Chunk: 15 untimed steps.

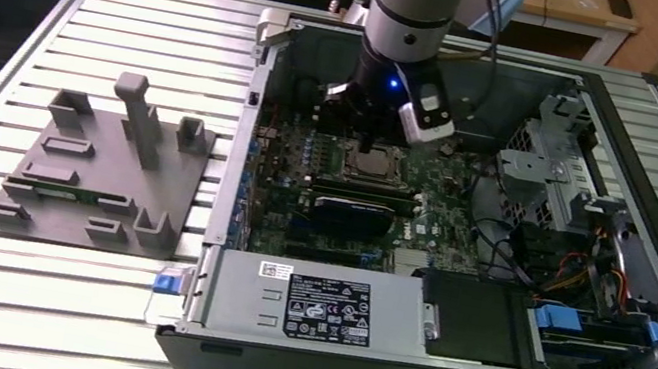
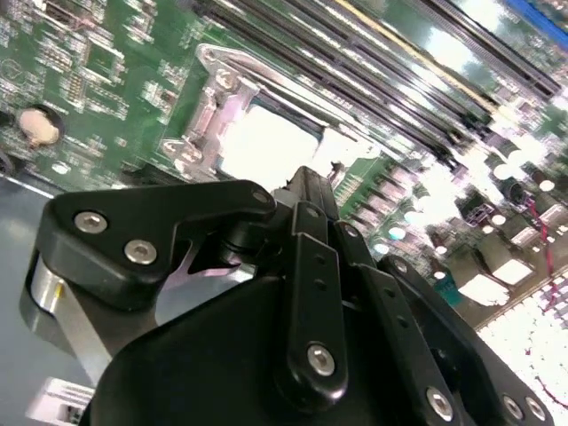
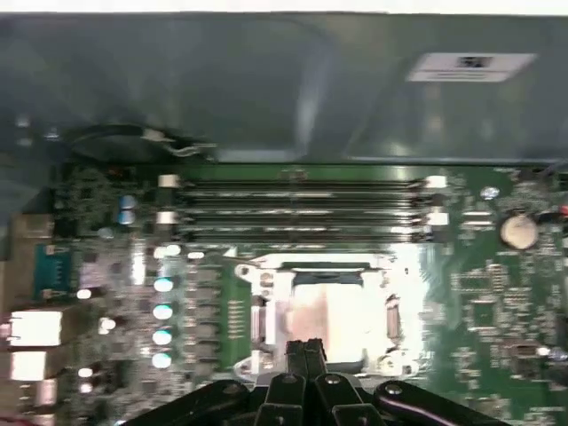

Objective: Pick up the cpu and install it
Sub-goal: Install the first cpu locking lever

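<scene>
The cpu (image 1: 376, 163) is a pale silvery square lying flat in the metal-framed socket (image 3: 263, 282) on the green motherboard (image 1: 433, 213) inside the open computer case. It appears bright in both wrist views, cpu (image 3: 335, 318) and cpu (image 2: 266, 146). My gripper (image 1: 369, 144) hangs straight down over the socket. Its two black fingers are pressed together with nothing between them, gripper (image 3: 306, 349) and gripper (image 2: 311, 177). The tips stand at the far edge of the cpu; whether they touch it I cannot tell.
A grey labelled power-supply box (image 1: 307, 308) fills the case's front. A black block (image 1: 359, 212) sits just in front of the socket, memory slots (image 3: 302, 209) behind it. Drive cage and cables (image 1: 559, 185) stand at the exterior view's right. A grey fixture tray (image 1: 100, 175) lies left of the case.
</scene>
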Available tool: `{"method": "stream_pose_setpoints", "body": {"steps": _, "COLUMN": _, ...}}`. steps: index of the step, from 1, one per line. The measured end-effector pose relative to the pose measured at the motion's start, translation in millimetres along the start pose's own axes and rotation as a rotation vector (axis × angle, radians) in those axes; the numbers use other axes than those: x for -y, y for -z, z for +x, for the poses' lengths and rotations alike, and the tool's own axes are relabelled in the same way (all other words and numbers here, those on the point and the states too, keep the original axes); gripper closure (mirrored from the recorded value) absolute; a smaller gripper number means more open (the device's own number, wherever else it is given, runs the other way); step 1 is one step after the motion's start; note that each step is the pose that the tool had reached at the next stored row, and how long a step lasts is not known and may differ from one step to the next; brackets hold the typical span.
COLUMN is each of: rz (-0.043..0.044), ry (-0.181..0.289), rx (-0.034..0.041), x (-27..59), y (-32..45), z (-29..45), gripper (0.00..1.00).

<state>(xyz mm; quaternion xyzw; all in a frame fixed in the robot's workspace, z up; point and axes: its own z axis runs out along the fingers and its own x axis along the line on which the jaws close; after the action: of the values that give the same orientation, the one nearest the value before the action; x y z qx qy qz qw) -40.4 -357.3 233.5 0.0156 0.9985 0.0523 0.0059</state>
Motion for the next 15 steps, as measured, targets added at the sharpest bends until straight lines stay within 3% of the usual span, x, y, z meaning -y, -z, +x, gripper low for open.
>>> {"method": "stream_pose_setpoints", "body": {"steps": 4, "rz": 0.0001, "ry": 0.0, "rx": 0.0, "x": 0.5, "y": 0.2, "z": 15.5, "gripper": 0.89}}
{"method": "stream_pose_setpoints", "body": {"steps": 8, "rz": -0.0003, "ry": 0.0, "rx": 0.0, "x": 0.8, "y": 0.3, "z": 23.7, "gripper": 0.89}}
{"method": "stream_pose_setpoints", "body": {"steps": 15, "rz": -0.0251, "ry": 0.0, "rx": -0.0007, "x": 0.3, "y": 7.0, "z": 27.3, "gripper": 0.89}}
